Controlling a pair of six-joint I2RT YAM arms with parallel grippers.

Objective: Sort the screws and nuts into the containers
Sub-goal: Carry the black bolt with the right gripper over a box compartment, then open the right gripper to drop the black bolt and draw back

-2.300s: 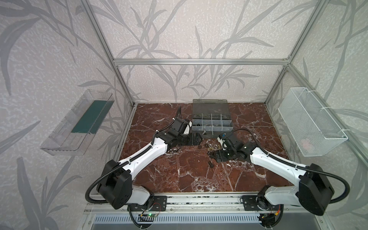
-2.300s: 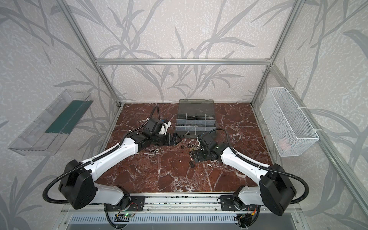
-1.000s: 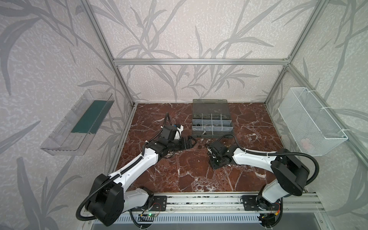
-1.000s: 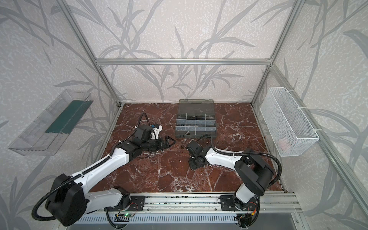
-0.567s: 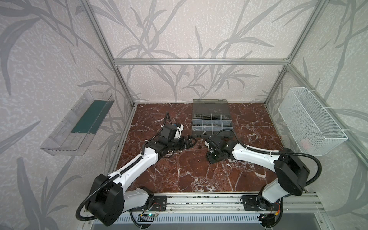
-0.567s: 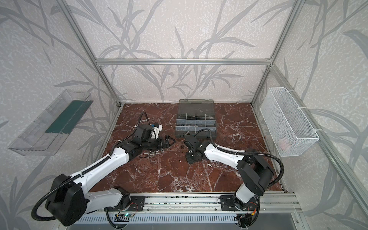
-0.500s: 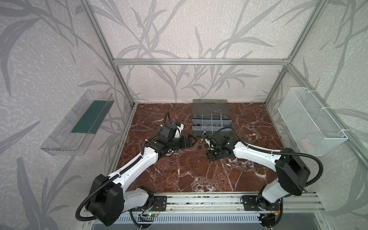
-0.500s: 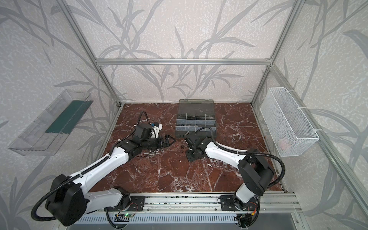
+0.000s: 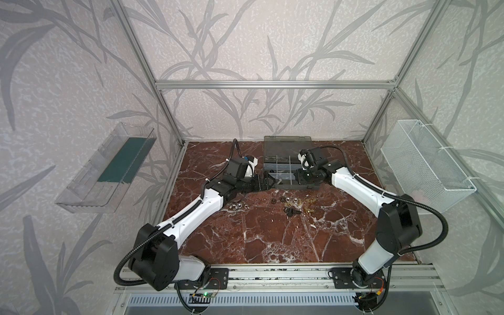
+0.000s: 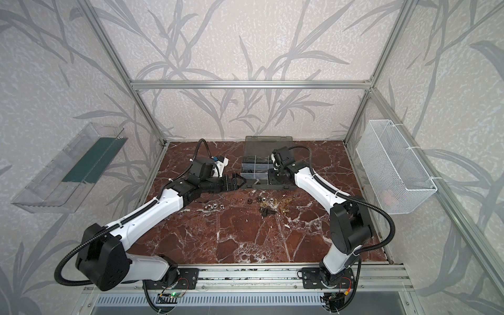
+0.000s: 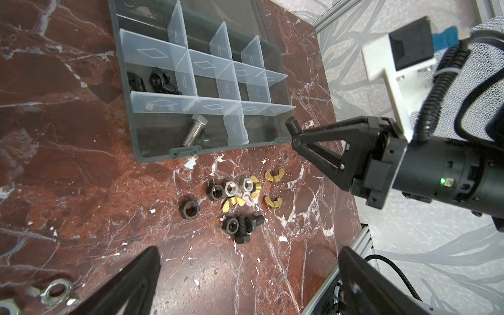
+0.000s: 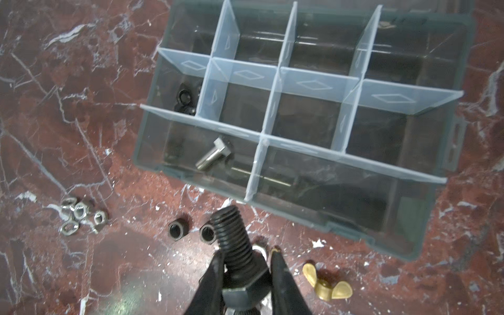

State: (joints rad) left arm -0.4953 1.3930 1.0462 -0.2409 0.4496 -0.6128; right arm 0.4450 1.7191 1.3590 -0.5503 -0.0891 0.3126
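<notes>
Right fingers (image 12: 212,272): were closed on the black screw (image 12: 234,240).
Black screw: was held just short of the containers' (image 12: 313,216) near wall.
Left fingers (image 11: 131,281): were spread wide, empty.
Nuts (image 11: 218,192): were scattered on the table (image 11: 81,163) beneath the right fingers.

The red-brown marble tabletop (image 9: 272,240) carries an open grey organiser case (image 9: 287,143). Just in front of it lie black hex nuts (image 11: 190,210), silver hex nuts (image 11: 231,188), brass wing nuts (image 11: 274,174) and a black bolt (image 11: 246,225). A cluster of silver nuts (image 12: 79,215) lies apart.
</notes>
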